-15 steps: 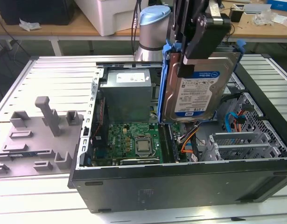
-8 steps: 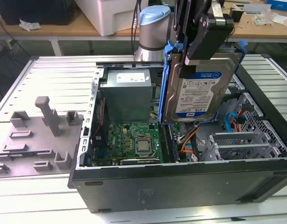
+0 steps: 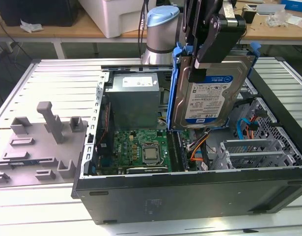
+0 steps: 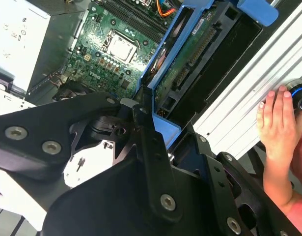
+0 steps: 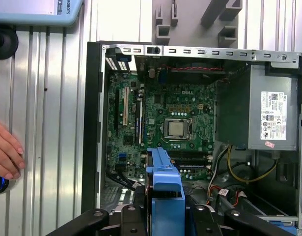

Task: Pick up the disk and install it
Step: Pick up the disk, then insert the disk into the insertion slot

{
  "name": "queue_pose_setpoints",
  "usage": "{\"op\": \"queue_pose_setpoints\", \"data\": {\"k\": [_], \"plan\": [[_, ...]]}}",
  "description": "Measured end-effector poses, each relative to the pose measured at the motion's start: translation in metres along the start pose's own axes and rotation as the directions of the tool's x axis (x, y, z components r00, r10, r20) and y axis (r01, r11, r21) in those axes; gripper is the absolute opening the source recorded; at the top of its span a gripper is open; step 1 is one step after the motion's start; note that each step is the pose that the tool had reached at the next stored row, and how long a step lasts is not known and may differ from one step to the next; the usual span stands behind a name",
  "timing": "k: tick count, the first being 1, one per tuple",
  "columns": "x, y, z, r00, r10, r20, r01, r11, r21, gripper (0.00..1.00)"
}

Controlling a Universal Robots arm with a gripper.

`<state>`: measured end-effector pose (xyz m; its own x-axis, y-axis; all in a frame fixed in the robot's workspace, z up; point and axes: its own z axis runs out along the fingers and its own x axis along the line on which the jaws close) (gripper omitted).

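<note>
gripper (image 3: 215, 51) holds disk (image 3: 209, 98); hand (image 4: 278, 123) nearby

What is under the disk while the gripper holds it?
The disk, in the gripper, hangs above the open computer case. Below it lie orange cables and the motherboard. The disk hides the case part behind it.

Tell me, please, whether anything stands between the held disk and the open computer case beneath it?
The end effector grips the disk, which hangs over the open case. Nothing solid shows between them, but loose orange cables and a blue cable lie in the case below the disk's lower edge, beside the metal drive cage.
</note>
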<state>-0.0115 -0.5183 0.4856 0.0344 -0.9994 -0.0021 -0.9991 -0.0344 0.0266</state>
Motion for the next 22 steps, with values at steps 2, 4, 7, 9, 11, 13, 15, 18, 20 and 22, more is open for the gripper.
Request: {"op": "queue_pose_setpoints", "data": {"k": [2, 4, 7, 9, 11, 13, 15, 18, 20, 22], "plan": [[0.0, 0.0, 0.0, 1.0, 0.0, 0.0, 0.0, 1.0, 0.0, 0.37], [0.0, -0.0005, 0.0, 1.0, 0.0, 0.0, 0.0, 1.0, 0.0, 0.37], [0.0, -0.0006, 0.0, 1.0, 0.0, 0.0, 0.0, 1.0, 0.0, 0.37], [0.0, -0.0006, 0.0, 1.0, 0.0, 0.0, 0.0, 1.0, 0.0, 0.37], [0.0, -0.0007, 0.0, 1.0, 0.0, 0.0, 0.0, 1.0, 0.0, 0.37], [0.0, -0.0007, 0.0, 1.0, 0.0, 0.0, 0.0, 1.0, 0.0, 0.37], [0.0002, -0.0014, 0.0, 1.0, 0.0, 0.0001, 0.0, 1.0, 0.0001, 0.37], [0.0008, -0.0041, -0.0001, 1.0, 0.0, 0.0, 0.0, 1.0, 0.0, 0.37], [0.0015, -0.0077, -0.0002, 1.0, 0.0, 0.0, 0.0, 1.0, 0.0, 0.37], [0.0028, -0.0107, -0.0003, 1.0, 0.0, 0.0, 0.0, 1.0, 0.0, 0.37]]}}
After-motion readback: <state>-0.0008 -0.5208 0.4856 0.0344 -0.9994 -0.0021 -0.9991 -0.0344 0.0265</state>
